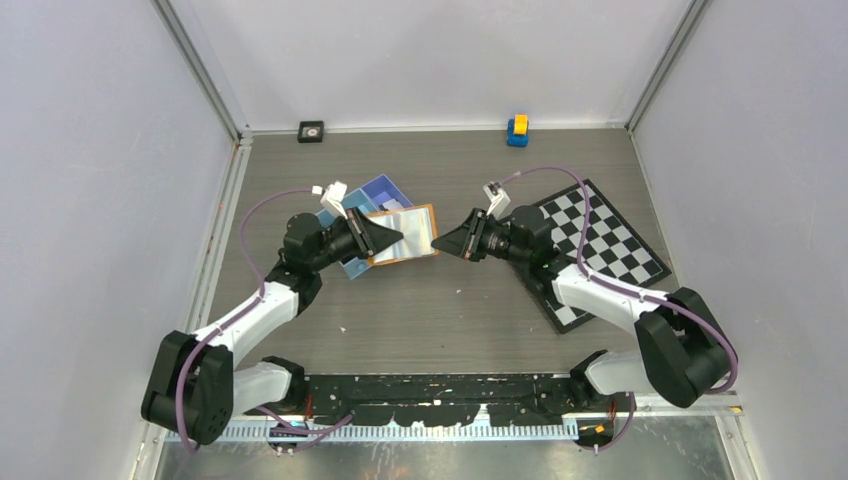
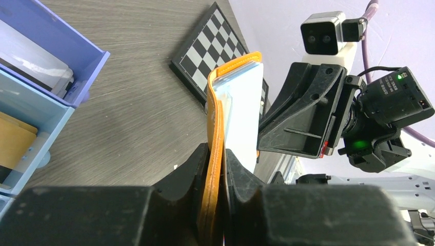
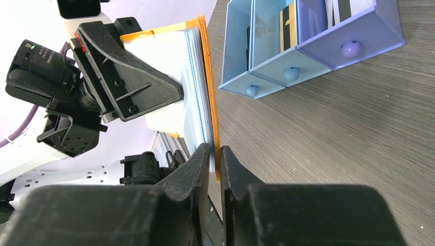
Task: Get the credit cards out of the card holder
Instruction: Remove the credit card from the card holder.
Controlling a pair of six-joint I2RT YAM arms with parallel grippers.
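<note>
Seen from above, two robot arms meet near the middle of a grey wood-grain tabletop [image 1: 450, 310], a little toward its far left corner, around one small orange card holder [image 1: 428, 212] held up off the surface. The left gripper [image 1: 398, 238] is clamped tight on one edge of the holder, its orange cover squeezed between the two black fingers. The right gripper [image 1: 437, 244] is still slightly open around the opposite edge, not yet pinching the orange cover or the pale layers inside (whether it will catch a single card or the whole flap cannot be told). The credit cards [image 2: 245, 113] are not out yet: they show as a thin white and pale blue stack tucked against the orange cover. Held from one side like this, the holder seems to be steadied by one arm so the other can pull against it, probably to spread it or draw a card free. Just behind the holder, toward the far left corner, sits a blue three-part tray [image 1: 385, 188] with flat card-like pieces standing in its compartments, a likely place for the cards to go. A chessboard [image 1: 610, 245] lies flat toward the right edge, under the right arm.
</note>
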